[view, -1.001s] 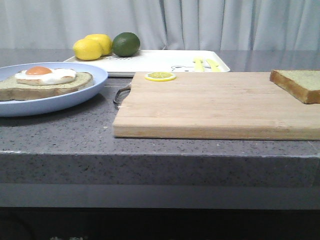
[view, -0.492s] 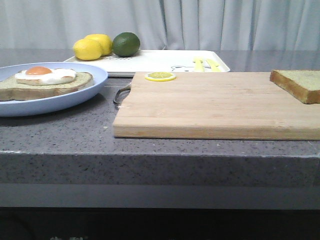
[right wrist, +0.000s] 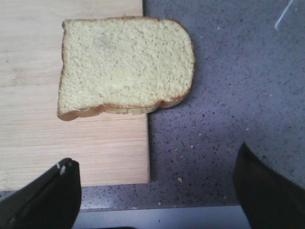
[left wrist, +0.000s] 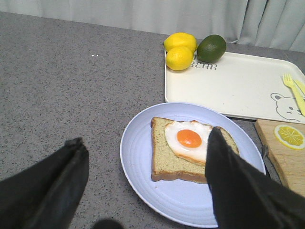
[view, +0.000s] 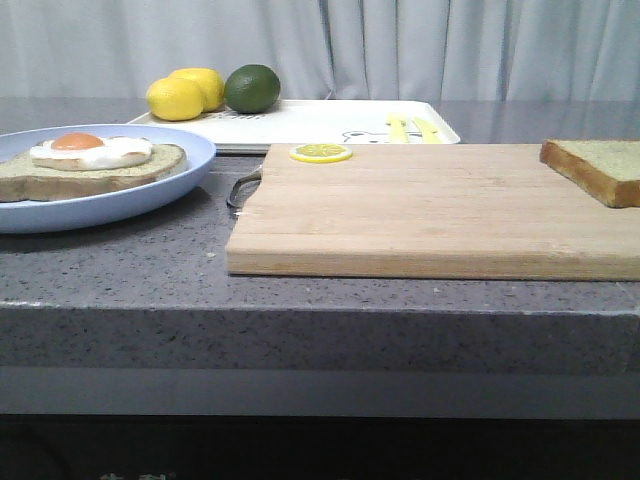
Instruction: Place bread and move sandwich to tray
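The bread (view: 600, 168) lies at the right end of the wooden cutting board (view: 430, 210), overhanging its edge; it also shows in the right wrist view (right wrist: 125, 67). The sandwich (view: 90, 160), a slice bearing a fried egg, sits on a light-blue plate (view: 130, 200) at the left, and shows in the left wrist view (left wrist: 190, 148). The white tray (view: 330, 122) lies behind the board. My left gripper (left wrist: 145, 157) is open above the plate's near side. My right gripper (right wrist: 155, 176) is open over the counter's front edge, short of the bread. Neither gripper shows in the front view.
Two lemons (view: 185, 93) and an avocado (view: 251, 88) sit on the tray's far left corner. A lemon slice (view: 320, 153) lies on the board's back left corner. A yellow fork lies on the tray. The grey counter's front edge (view: 320, 310) is close.
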Controlling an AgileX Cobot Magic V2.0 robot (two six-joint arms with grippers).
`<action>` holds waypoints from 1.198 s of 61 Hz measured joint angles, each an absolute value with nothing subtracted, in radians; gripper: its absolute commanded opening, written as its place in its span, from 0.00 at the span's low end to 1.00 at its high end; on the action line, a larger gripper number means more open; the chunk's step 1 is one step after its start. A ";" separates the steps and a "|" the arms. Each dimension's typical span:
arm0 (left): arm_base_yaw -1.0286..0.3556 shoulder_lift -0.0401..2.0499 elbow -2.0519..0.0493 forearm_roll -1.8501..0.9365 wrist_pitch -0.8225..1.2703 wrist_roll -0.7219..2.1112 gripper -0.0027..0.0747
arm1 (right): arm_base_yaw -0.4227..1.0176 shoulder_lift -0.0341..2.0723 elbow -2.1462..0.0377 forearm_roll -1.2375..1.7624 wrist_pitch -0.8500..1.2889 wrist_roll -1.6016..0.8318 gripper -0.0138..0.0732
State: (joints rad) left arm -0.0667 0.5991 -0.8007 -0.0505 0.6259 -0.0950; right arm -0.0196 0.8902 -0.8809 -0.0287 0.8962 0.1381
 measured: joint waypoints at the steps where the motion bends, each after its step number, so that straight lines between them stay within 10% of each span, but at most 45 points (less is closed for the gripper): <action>1: -0.067 0.599 -0.801 -0.051 0.626 -0.095 0.70 | -0.022 0.909 -0.893 -0.027 0.907 0.138 0.91; 44: -0.067 0.599 -0.801 -0.029 0.626 -0.095 0.70 | -0.648 1.378 -1.087 0.644 1.097 -0.365 0.91; 73: -0.067 0.599 -0.801 -0.012 0.626 -0.095 0.70 | -0.668 1.633 -1.091 0.882 1.175 -0.559 0.91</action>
State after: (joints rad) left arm -0.0667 0.5991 -0.8007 -0.0119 0.6259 -0.0950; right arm -0.6676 1.6328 -1.0910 0.8817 1.1751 -0.5585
